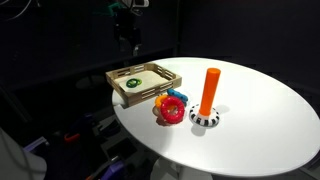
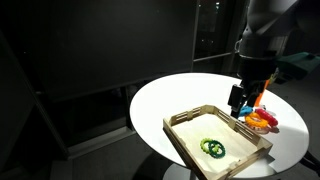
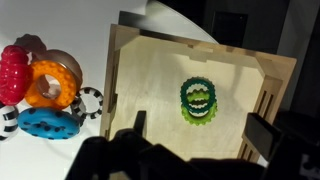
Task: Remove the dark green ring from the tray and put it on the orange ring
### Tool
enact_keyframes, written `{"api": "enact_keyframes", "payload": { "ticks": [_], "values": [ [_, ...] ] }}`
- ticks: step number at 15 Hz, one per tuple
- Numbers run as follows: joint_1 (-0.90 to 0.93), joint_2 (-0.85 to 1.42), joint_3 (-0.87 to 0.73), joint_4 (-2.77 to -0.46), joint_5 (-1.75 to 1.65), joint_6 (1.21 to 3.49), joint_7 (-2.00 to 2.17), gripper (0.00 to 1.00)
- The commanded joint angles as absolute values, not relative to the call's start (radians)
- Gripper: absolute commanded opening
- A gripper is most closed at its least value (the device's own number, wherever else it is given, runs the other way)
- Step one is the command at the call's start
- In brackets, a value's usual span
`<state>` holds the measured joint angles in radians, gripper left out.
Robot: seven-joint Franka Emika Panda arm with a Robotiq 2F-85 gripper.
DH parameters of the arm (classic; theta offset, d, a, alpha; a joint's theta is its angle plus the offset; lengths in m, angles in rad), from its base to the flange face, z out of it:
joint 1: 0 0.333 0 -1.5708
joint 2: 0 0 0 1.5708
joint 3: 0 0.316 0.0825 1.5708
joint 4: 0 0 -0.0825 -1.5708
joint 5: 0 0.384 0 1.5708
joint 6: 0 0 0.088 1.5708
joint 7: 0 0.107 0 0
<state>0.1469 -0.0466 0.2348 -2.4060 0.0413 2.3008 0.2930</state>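
Observation:
The dark green ring (image 3: 197,93) lies in the light wood tray (image 3: 140,70), on top of a lime-green ring (image 3: 198,114). In both exterior views the pair shows as a small green spot in the tray (image 1: 133,83) (image 2: 212,148). The orange ring (image 3: 50,85) lies on the white table beside the tray, among the other rings (image 1: 170,105). My gripper (image 3: 200,130) is open and empty. It hangs above the tray (image 1: 127,38) (image 2: 240,100), with its fingers on either side of the green rings in the wrist view.
A red ring (image 3: 12,72), a blue ring (image 3: 48,122) and a black-and-white ring (image 3: 90,100) crowd round the orange ring. A tall orange peg (image 1: 209,90) stands on a checkered base (image 1: 205,119). The round white table (image 1: 260,130) ends close to the tray.

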Motion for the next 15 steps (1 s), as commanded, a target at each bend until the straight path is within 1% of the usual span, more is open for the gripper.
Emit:
{"api": "enact_keyframes", "payload": {
  "ticks": [1, 4, 12, 15],
  "values": [
    [0.163, 0.004, 0.22, -2.433, 0.076, 2.399, 0.319, 1.0],
    [0.167, 0.052, 0.215, -2.438, 0.061, 2.448, 0.348, 1.0],
    [0.173, 0.079, 0.206, -2.428, 0.056, 2.434, 0.329, 1.0],
    [0.178, 0.119, 0.198, -2.424, 0.019, 2.475, 0.36, 1.0]
  ]
}}
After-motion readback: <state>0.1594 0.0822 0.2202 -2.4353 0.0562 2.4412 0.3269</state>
